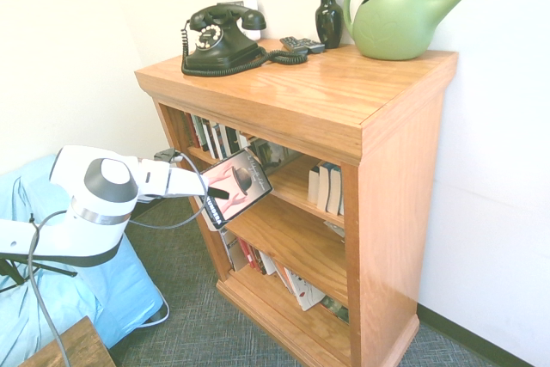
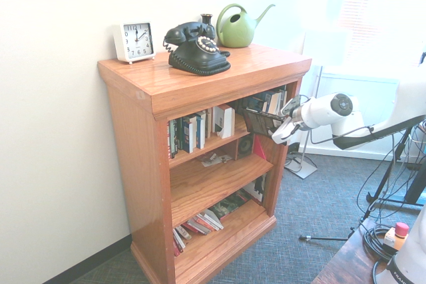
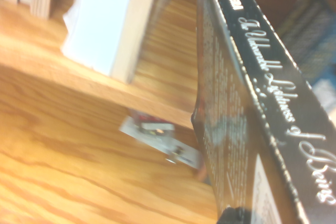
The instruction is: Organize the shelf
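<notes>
Against the white wall you've got the shelf (image 1: pixel 378 118), that honey-orange bookcase, and everything else sits relative to it. Your gripper (image 1: pixel 211 191) is clamped tight on a dark paperback (image 1: pixel 238 184) with a bowler hat on the cover, holding it tilted just in front of the shelf's upper opening. Up on the shelf's top you can see a black rotary phone (image 1: pixel 222 38), a dark vase (image 1: pixel 328 16) and a green watering can (image 1: pixel 400 15), plus a white clock (image 2: pixel 134 40). Books stand on the upper board and lie slumped on the bottom one.
</notes>
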{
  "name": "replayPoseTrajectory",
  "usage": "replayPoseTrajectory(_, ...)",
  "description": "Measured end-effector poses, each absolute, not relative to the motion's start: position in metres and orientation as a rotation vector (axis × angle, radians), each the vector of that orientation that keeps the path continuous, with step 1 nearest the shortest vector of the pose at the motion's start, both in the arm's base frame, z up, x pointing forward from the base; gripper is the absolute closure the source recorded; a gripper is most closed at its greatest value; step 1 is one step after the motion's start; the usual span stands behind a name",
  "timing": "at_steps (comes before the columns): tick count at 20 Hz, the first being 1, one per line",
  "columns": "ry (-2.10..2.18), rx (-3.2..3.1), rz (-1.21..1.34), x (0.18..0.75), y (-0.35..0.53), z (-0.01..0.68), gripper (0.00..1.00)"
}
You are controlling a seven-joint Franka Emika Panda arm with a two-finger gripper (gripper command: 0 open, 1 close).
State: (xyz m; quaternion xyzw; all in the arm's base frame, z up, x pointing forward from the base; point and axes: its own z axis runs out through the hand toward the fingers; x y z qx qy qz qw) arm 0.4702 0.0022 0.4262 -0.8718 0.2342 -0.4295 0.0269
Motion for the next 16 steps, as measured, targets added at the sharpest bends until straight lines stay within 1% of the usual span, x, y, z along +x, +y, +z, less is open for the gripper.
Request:
replayPoseTrajectory(3,0.748,-2.637,-1.278,0.493,0.003,0.417,1.0)
replayPoseTrajectory(16,0.793,-2.516,-1.294,0.565,0.007,0.423,1.0)
